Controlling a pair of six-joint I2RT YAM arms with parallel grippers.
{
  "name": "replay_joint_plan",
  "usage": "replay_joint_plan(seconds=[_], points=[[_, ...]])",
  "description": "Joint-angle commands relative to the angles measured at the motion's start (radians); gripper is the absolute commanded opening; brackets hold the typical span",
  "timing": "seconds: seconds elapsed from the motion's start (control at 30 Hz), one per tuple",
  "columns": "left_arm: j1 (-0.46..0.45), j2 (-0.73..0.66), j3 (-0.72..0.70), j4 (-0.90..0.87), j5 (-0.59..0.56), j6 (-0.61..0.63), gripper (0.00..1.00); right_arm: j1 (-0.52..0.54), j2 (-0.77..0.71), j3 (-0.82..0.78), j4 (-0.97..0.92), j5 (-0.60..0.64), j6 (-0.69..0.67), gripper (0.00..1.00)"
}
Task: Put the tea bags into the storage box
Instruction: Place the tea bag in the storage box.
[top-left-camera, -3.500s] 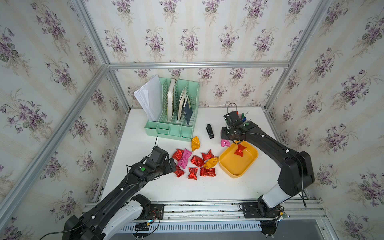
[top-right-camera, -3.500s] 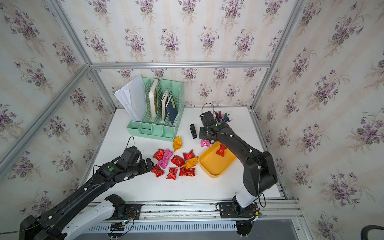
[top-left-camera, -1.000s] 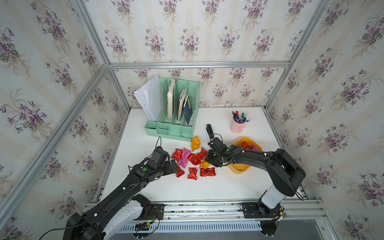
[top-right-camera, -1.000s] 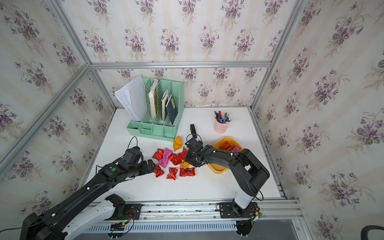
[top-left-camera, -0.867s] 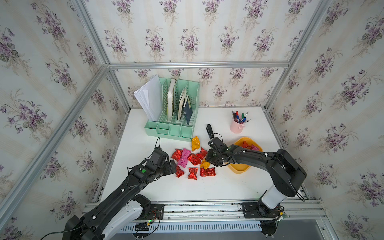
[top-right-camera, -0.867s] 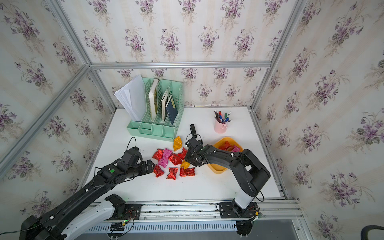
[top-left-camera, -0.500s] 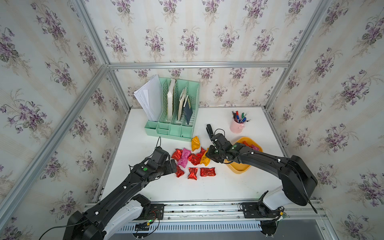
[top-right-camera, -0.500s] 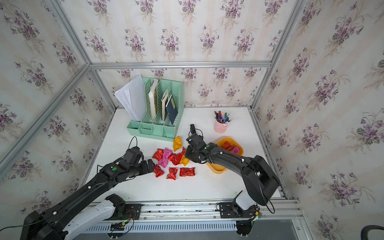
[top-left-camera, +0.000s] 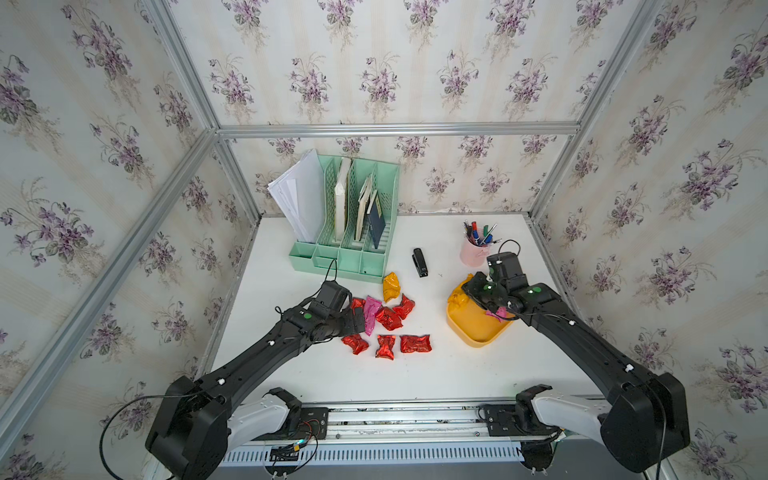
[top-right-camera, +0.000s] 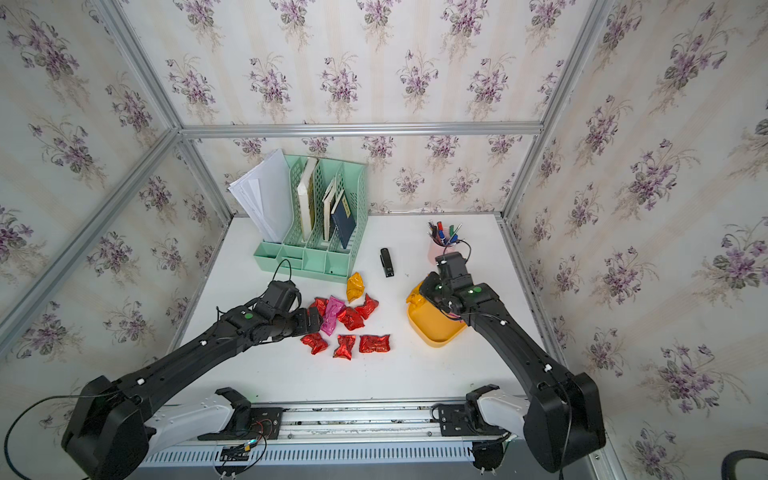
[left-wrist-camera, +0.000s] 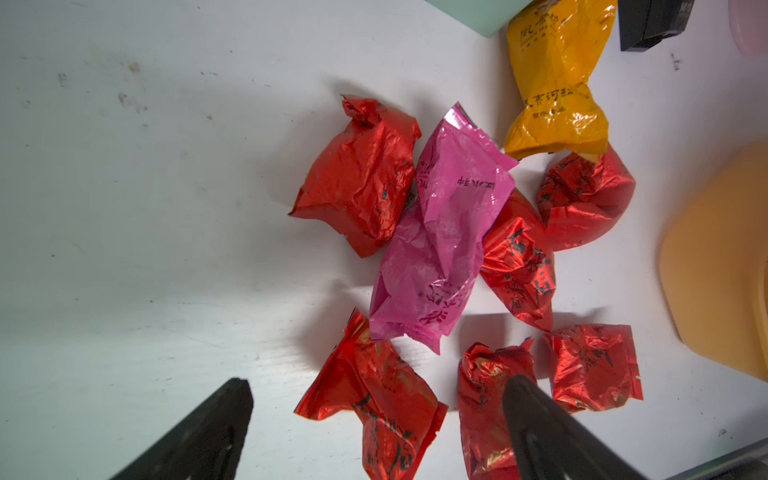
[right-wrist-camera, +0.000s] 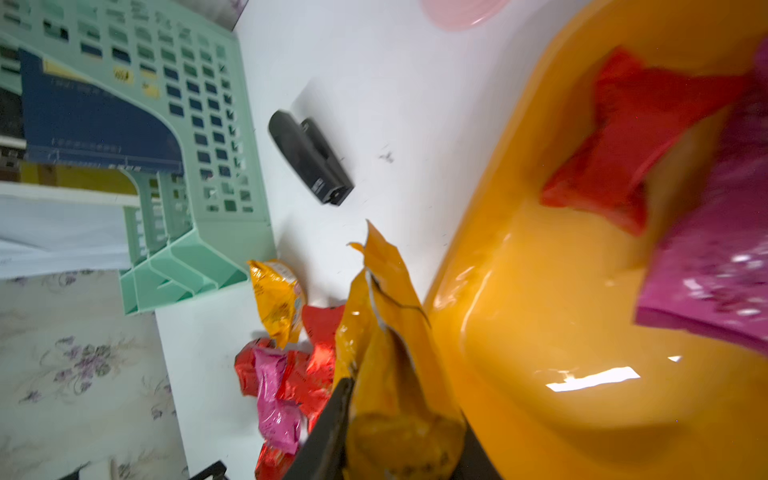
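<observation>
At 3 o'clock on the worktop (top-left-camera: 415, 382), right hand (top-left-camera: 468, 291): closed on an orange bag (top-left-camera: 456, 298), pinched between both fingers (right-wrist-camera: 328, 428) in the wrist view. Hangs at the 10 o'clock corner of the box (top-left-camera: 478, 338), with the bag partly over the rim. Touching the rim or not: cannot tell.

Box: sits flat, with the pen cup (top-left-camera: 473, 253) near at its 12 o'clock. Holds a red bag (right-wrist-camera: 631, 137) and a pink bag (right-wrist-camera: 715, 270) side by side, both blurred in the wrist view. Inside partly hidden by the arm in both top views.

Left hand (left-wrist-camera: 378, 388): spread wide, gripping nothing. Hovers at the 9 o'clock edge of the pile (top-left-camera: 388, 319) near worktop centre. Straddles the end red bag (left-wrist-camera: 374, 399) of the front row, with one finger (left-wrist-camera: 540, 415) over the middle red bag (left-wrist-camera: 482, 374). Contact with either: cannot tell.

Pile: eight bags, well apart from the box.
- Back group: loose orange bag (top-left-camera: 390, 286) at 12 o'clock. Loose pink bag (left-wrist-camera: 440, 232) lying across red ones on either side. One more red at 2 o'clock.
- Front row at 6 o'clock: three red, just beside one another. Third red bag (top-left-camera: 415, 343) at the 3 o'clock end.

Organizer (top-left-camera: 345, 232) at 11 o'clock on the worktop. Stapler (top-left-camera: 419, 262) between organizer and cup.
</observation>
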Motion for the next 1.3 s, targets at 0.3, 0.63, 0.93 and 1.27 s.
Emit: replay_joint_plan(seconds=[0.3,0.63,0.93,1.27], points=[[-0.001,-0.106,-0.068,-0.033,-0.045,-0.073,0.99,-0.182,0.147,-0.049,0.028,-0.145,-0.204,0.31],[-0.002,-0.177,-0.088,-0.089,-0.112,-0.124,0.99,-0.184,0.325,0.023,0.068,-0.171,-0.226,0.45],[-0.001,-0.147,-0.062,-0.082,-0.125,-0.059,0.99,-0.183,0.165,0.037,-0.033,-0.048,-0.230,0.69],[0.006,0.008,0.031,-0.045,-0.089,0.027,0.99,-0.011,-0.019,0.001,-0.053,0.055,-0.146,0.71]])
